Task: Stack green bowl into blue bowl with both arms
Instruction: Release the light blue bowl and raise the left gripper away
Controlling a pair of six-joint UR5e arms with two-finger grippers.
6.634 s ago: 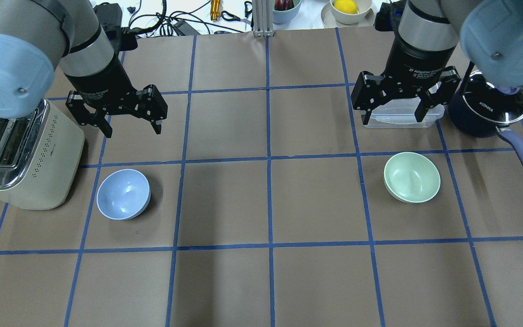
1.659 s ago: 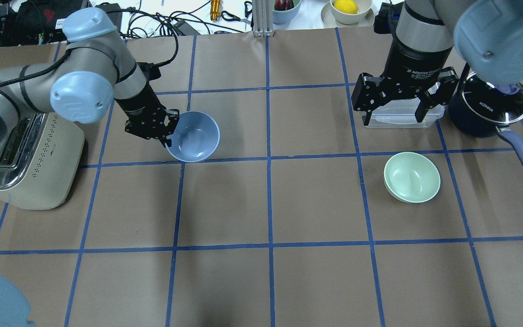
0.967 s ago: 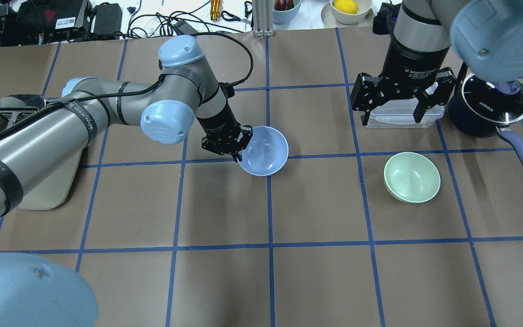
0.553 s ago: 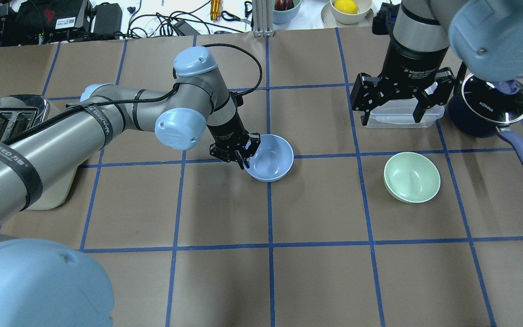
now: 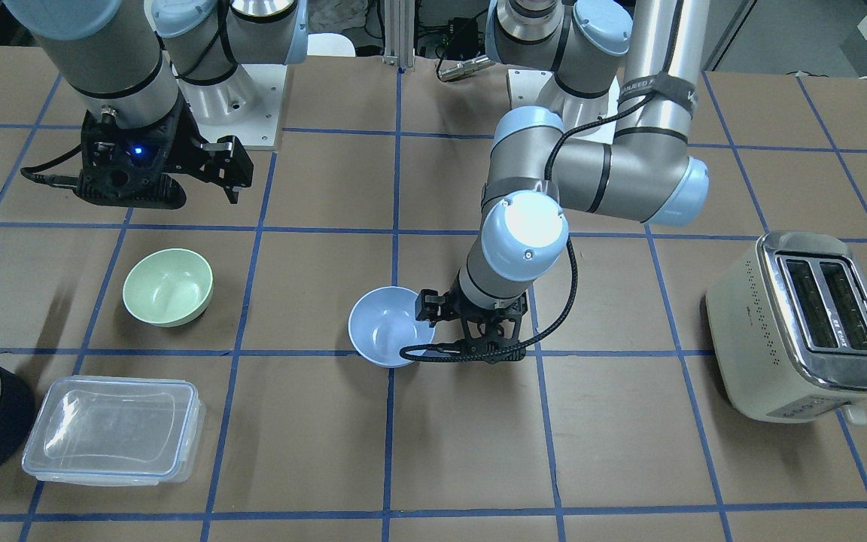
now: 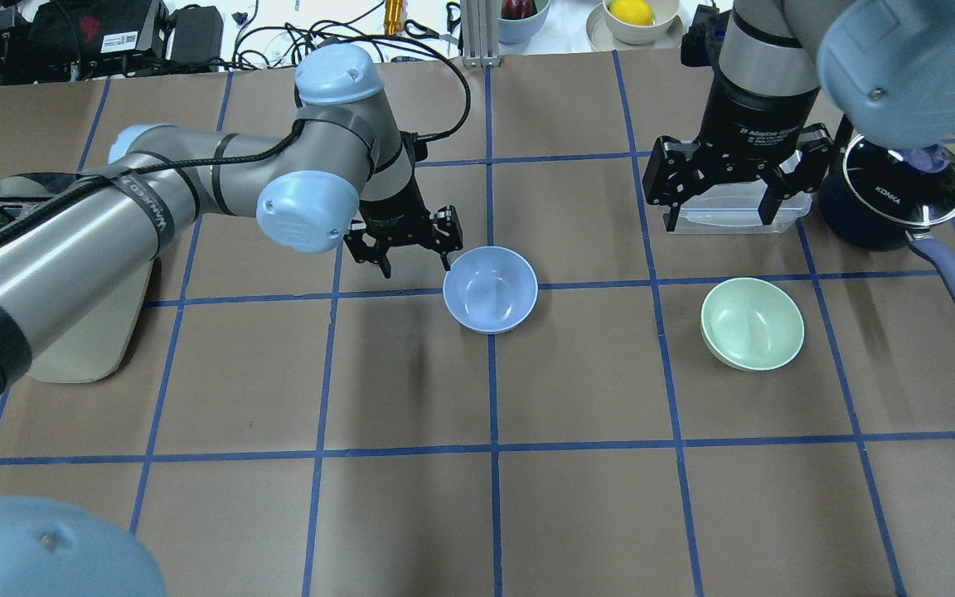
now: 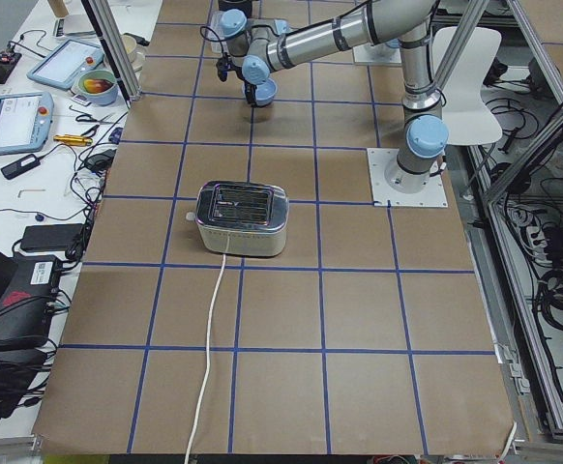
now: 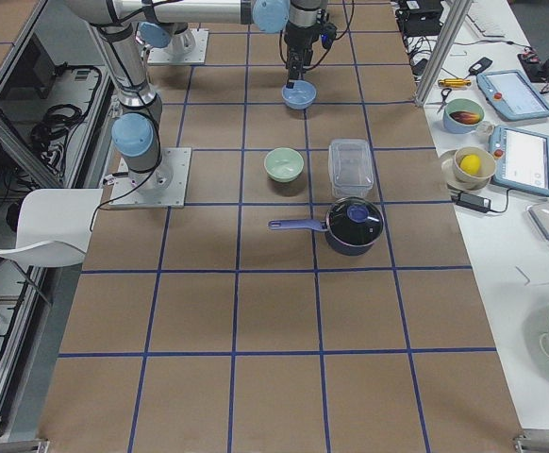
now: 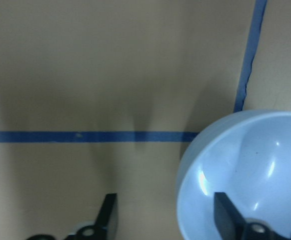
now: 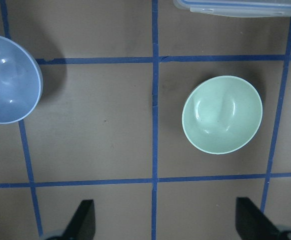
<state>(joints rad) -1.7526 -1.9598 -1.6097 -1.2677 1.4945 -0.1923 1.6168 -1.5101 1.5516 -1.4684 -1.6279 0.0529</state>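
Note:
The blue bowl point(image 6: 490, 288) stands upright on the table near the middle, also seen in the front view point(image 5: 390, 325). My left gripper point(image 6: 416, 265) is open and empty just to its left; in the left wrist view point(image 9: 168, 222) one fingertip point(image 9: 225, 215) shows over the bowl's point(image 9: 245, 175) rim. The green bowl point(image 6: 752, 323) stands upright to the right, apart from the blue one. My right gripper point(image 6: 719, 217) is open and empty, held behind the green bowl; its wrist view looks down on the green bowl point(image 10: 222, 114) and the blue bowl point(image 10: 8, 80).
A clear lidded container point(image 5: 114, 429) lies near the green bowl. A dark saucepan point(image 6: 892, 195) with a purple handle point(image 6: 954, 286) stands at the far right. A cream toaster point(image 5: 802, 324) stands on the left side. Bowls, fruit and cables lie beyond the far edge.
My left gripper carried the blue bowl from beside the toaster to the table's middle, set it down, opened and drew back to the left. The right arm and green bowl stayed put.

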